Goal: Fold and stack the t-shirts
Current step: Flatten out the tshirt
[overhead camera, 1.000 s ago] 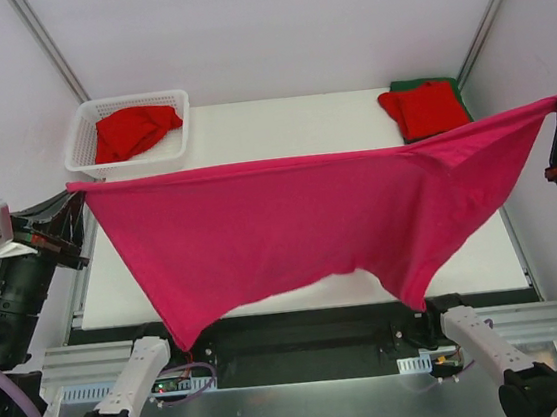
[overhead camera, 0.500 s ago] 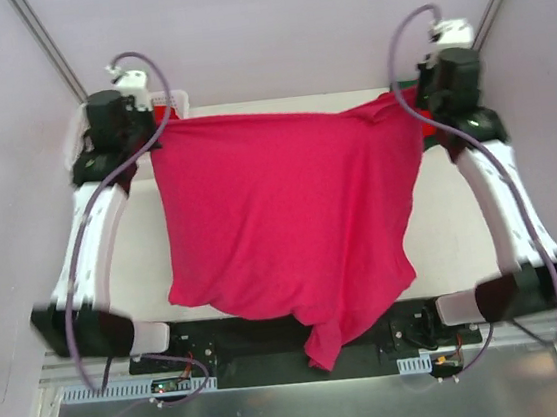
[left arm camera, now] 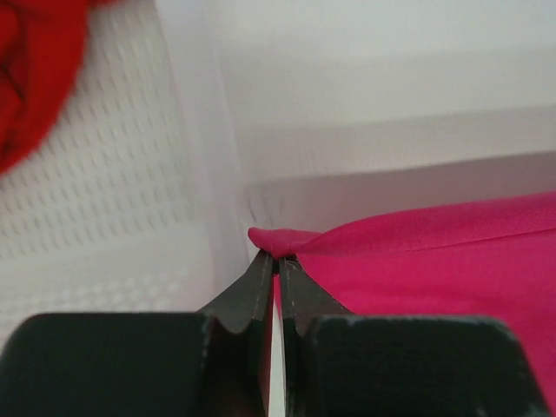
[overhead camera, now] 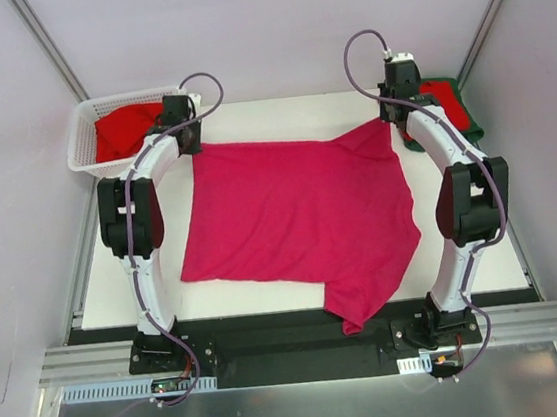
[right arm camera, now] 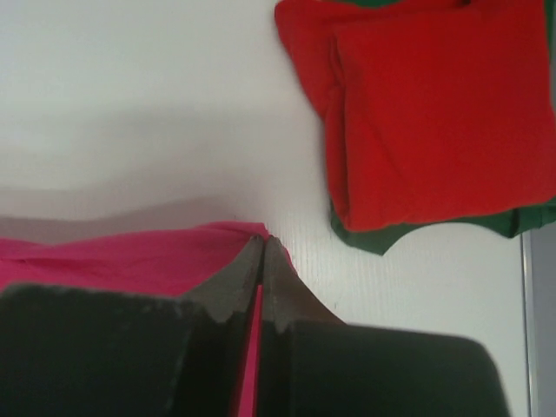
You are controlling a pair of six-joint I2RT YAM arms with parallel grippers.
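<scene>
Spreading the magenta t-shirt (overhead camera: 300, 216) flat on the table (overhead camera: 278, 118) looks like the step in hand. Top view: it lies open across the middle, far edge toward the back, one near corner hanging off the front edge. My left gripper (overhead camera: 191, 143) pinches the far-left corner just beside the white basket (overhead camera: 86, 155), which holds a crumpled red t-shirt (overhead camera: 124, 130). My right gripper (overhead camera: 389, 115) pinches the far-right corner, near the folded red t-shirt (overhead camera: 442, 99) stacked on the dark green t-shirt (overhead camera: 470, 126) at the back right.

Left wrist view: jaws closed down to a sliver on a small peak of magenta cloth (left arm camera: 434, 252), basket wall (left arm camera: 113, 200) right beside my fingertips.

Right wrist view: jaws likewise clamped tight on the magenta hem (right arm camera: 130, 256), with the folded stack (right arm camera: 434, 104) close ahead but apart from it.

To do this well, I think: lower both corners to the table together, keep the far edge taut and straight, then release evenly. I should mind the basket on the left and not nudge the stack on the right. The overhanging near corner probably needs pulling back up before any fold
</scene>
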